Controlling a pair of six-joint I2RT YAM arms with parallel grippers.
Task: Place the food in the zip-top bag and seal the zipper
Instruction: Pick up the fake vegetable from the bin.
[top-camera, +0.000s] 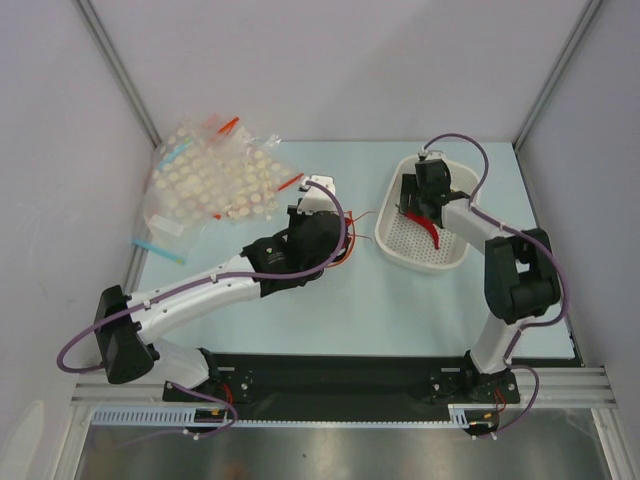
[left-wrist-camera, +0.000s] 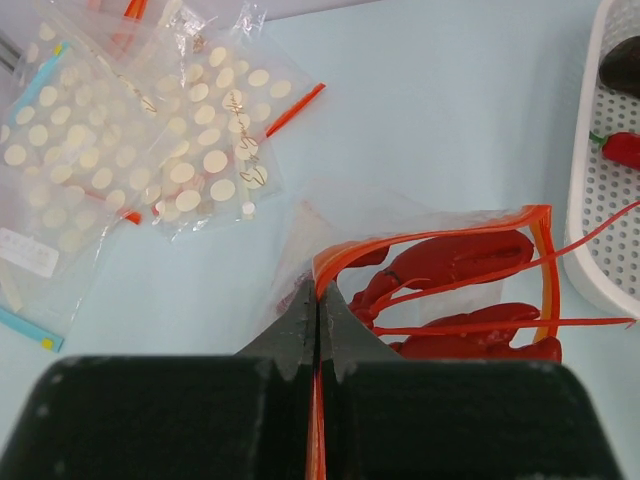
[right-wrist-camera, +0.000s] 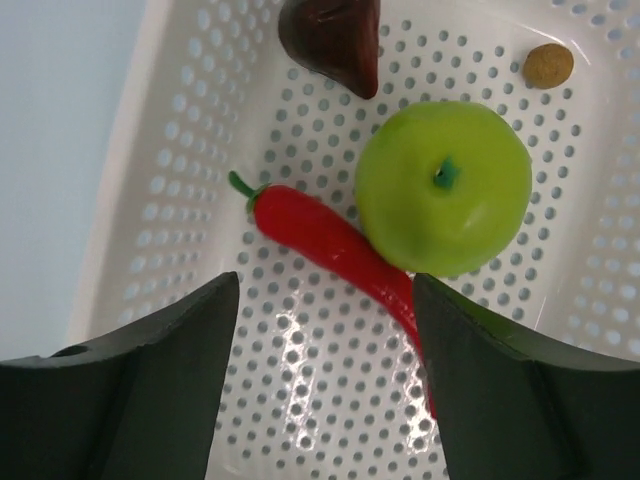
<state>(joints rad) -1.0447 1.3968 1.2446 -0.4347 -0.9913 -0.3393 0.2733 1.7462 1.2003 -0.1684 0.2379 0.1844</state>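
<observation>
In the left wrist view the red toy lobster (left-wrist-camera: 460, 260) lies inside the clear zip-top bag (left-wrist-camera: 330, 215) on the table. Its thin feelers reach out past the bag's right edge. The red-orange zipper (left-wrist-camera: 338, 258) gapes open over the lobster. My left gripper (left-wrist-camera: 318, 285) is shut on the zipper strip at the mouth's left end. In the top view the left wrist hides most of the bag. My right gripper (right-wrist-camera: 325, 280) is open and empty, low over the white basket (right-wrist-camera: 150, 150), also seen in the top view (top-camera: 425, 205).
The white perforated basket (top-camera: 400, 245) at the right holds a green apple (right-wrist-camera: 445, 185), a red chili (right-wrist-camera: 320, 235), a dark brown piece (right-wrist-camera: 335, 40) and a small tan ball (right-wrist-camera: 548, 65). Dotted clear bags (top-camera: 215, 180) and a blue-strip bag (top-camera: 158, 245) lie at the back left.
</observation>
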